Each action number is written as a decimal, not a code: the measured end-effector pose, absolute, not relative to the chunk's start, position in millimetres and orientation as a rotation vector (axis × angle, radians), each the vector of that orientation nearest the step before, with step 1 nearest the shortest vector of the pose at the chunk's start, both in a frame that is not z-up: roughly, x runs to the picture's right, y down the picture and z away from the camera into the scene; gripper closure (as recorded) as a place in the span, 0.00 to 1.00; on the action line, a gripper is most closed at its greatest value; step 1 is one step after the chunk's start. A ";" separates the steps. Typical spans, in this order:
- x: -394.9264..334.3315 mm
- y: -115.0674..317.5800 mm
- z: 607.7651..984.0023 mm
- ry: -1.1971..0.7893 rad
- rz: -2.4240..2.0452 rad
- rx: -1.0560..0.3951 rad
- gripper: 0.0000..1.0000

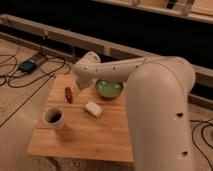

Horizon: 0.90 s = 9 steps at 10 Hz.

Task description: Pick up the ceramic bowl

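Note:
The ceramic bowl [109, 89], shallow, round and light green, sits at the far side of the wooden table [95, 137]. My big white arm reaches in from the right and partly covers the bowl's far rim. Its end hangs just left of the bowl, above the table's far edge. The gripper [82, 84] is at that end, mostly hidden behind the arm's rounded last link. Nothing shows as held.
A white mug with a dark inside [54, 118] stands at the table's front left. A small red object [68, 94] lies at the left and a pale block [92, 108] in the middle. Cables and a blue device [27, 65] lie on the floor at left. A dark wall runs behind.

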<state>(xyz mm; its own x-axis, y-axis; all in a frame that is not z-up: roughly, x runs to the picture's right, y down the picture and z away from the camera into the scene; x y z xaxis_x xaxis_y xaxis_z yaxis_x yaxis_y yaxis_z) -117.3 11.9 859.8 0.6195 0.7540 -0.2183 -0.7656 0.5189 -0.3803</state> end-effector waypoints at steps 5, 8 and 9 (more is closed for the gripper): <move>-73.2 21.3 918.5 0.183 0.893 -0.470 0.25; -58.1 14.5 942.3 0.217 0.896 -0.464 0.25; -53.3 13.7 950.6 0.234 0.893 -0.461 0.25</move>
